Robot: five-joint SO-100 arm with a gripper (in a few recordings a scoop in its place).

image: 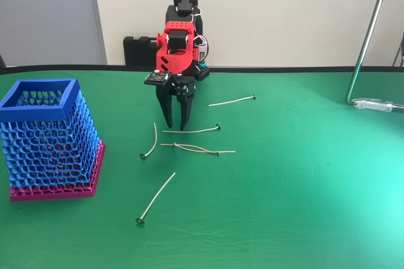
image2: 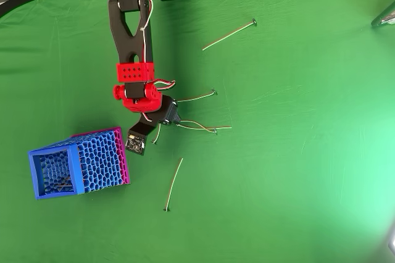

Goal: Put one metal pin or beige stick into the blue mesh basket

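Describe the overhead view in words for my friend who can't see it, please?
A red and black robot arm reaches down over a green table, its gripper lowered among thin pale pins scattered around it. A blue mesh basket with a pink base stands to the lower left, apart from the pins.

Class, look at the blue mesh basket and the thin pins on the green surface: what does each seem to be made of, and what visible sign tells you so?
Blue mesh basket: probably plastic, matte, possibly printed; uniform honeycomb walls, solid rim and flat pink base suggest it. Pins: likely thin metal wire, pale and slightly bent, with a small dark head; too thin for certainty. Green surface: apparently soft cloth or felt, with faint creases.
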